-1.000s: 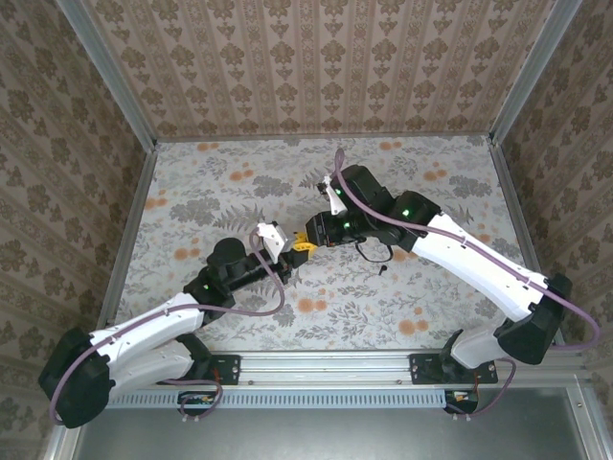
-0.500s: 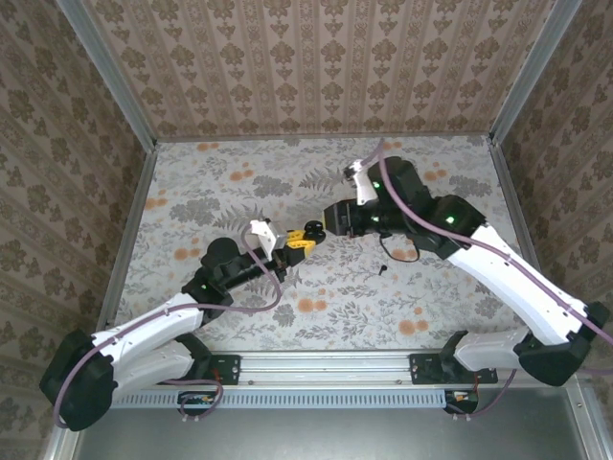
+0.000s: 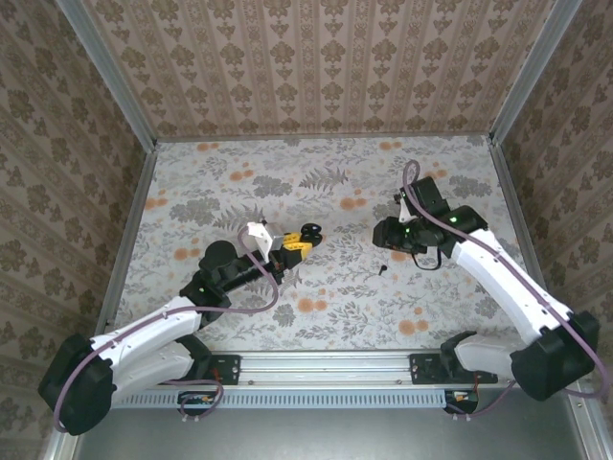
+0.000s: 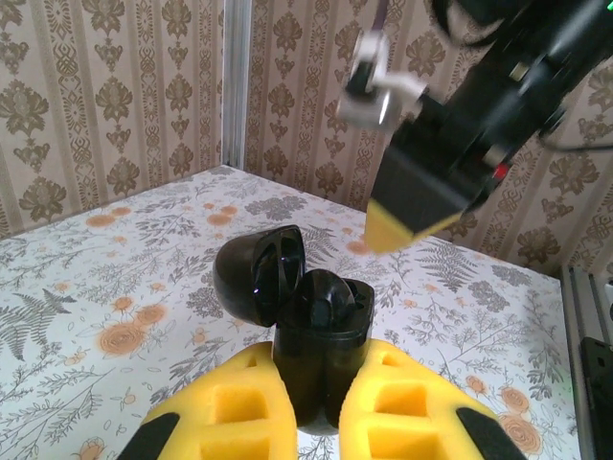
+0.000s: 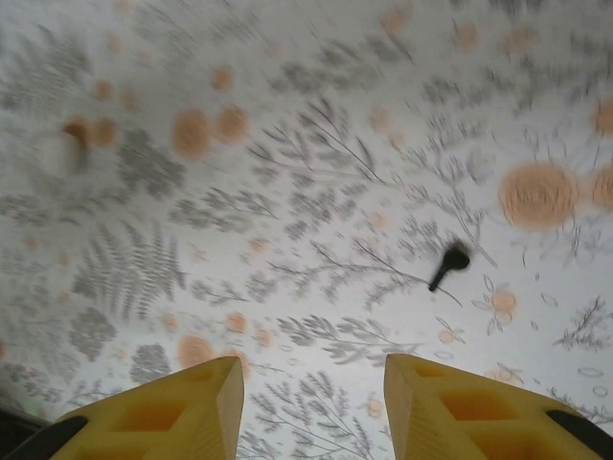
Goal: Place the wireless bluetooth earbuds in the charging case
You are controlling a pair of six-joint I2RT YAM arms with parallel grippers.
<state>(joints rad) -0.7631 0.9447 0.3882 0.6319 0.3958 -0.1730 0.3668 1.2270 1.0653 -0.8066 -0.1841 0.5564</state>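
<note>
My left pincer grips the open charging case, held up left of centre. My right pincer hangs open above the worktop, where one earbud lies nearby. If I come down off-centre, my fingers could flick that tiny piece away.

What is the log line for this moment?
left jaws: shut on open case | right jaws: open, near earbud lying on table

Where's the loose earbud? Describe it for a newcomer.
On the floral table, look right of centre, just base-side of the right gripper. The earbud lies loose there: tiny, black, with a short stem, far smaller than the charging case in the left gripper.
</note>
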